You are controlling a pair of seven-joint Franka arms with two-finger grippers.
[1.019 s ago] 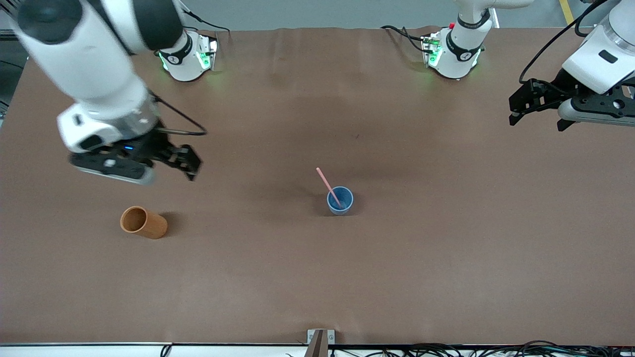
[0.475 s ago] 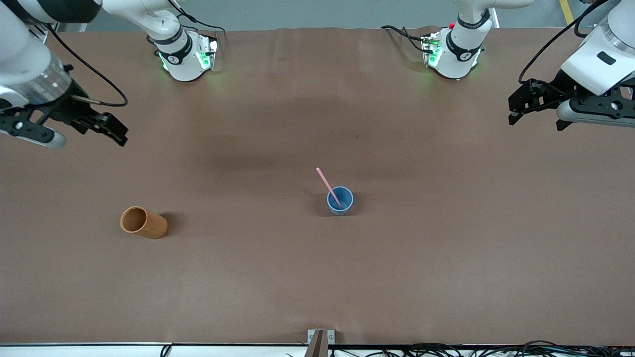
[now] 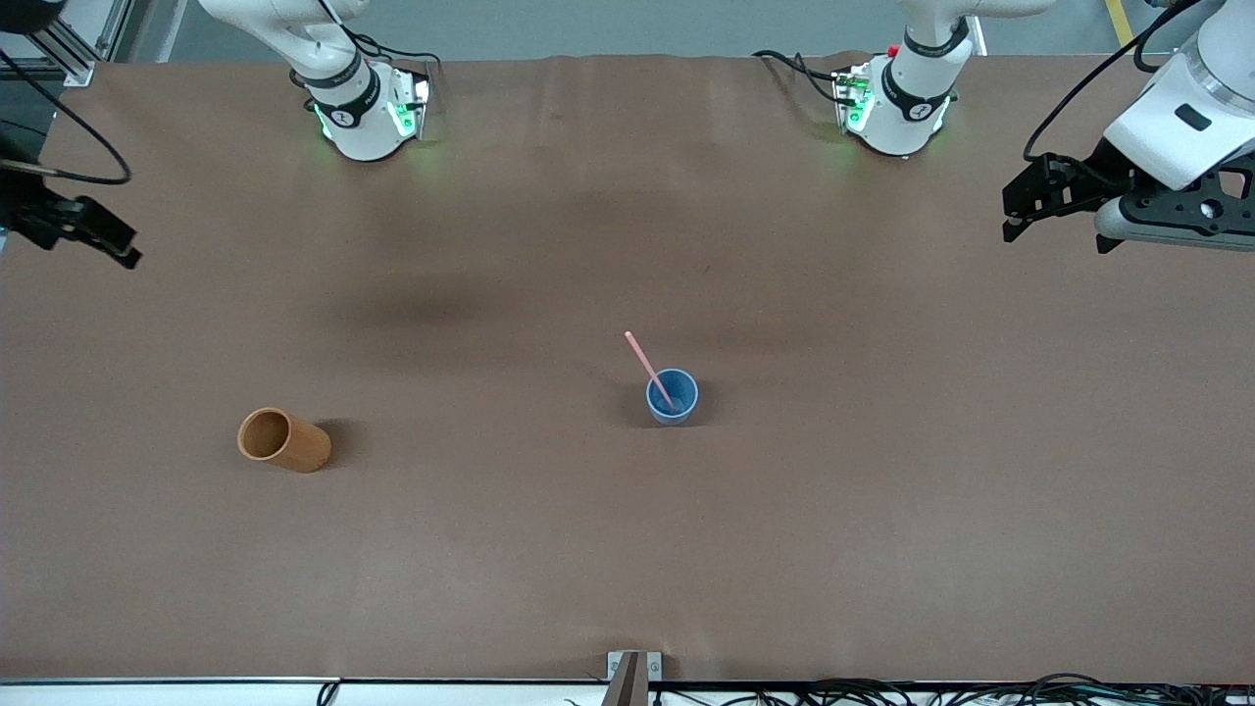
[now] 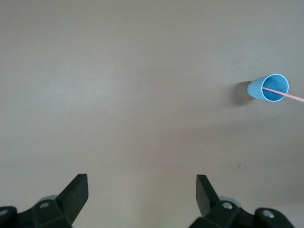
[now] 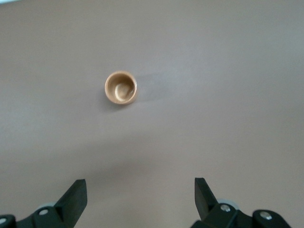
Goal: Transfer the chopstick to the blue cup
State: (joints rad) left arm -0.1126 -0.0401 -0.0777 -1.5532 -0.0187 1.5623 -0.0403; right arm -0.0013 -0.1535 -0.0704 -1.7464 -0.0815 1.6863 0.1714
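Observation:
The blue cup (image 3: 673, 396) stands upright near the table's middle. The pale-pink chopstick (image 3: 645, 361) stands in it, leaning on the rim with its upper end tilted toward the robots' bases. Both also show in the left wrist view, the cup (image 4: 264, 89) and the stick (image 4: 290, 96). My left gripper (image 3: 1057, 241) is open and empty, up in the air over the left arm's end of the table; its fingers (image 4: 142, 190) are wide apart. My right gripper (image 3: 98, 240) is open and empty (image 5: 137, 192), over the table's edge at the right arm's end.
An orange-brown cylindrical cup (image 3: 284, 440) stands toward the right arm's end, nearer the front camera than the blue cup; it also shows in the right wrist view (image 5: 121, 87). A metal bracket (image 3: 632, 672) sits at the table's front edge.
My right arm has pulled back from above the orange-brown cup out to its end of the table. The left gripper has barely shifted. Cup and chopstick have not moved.

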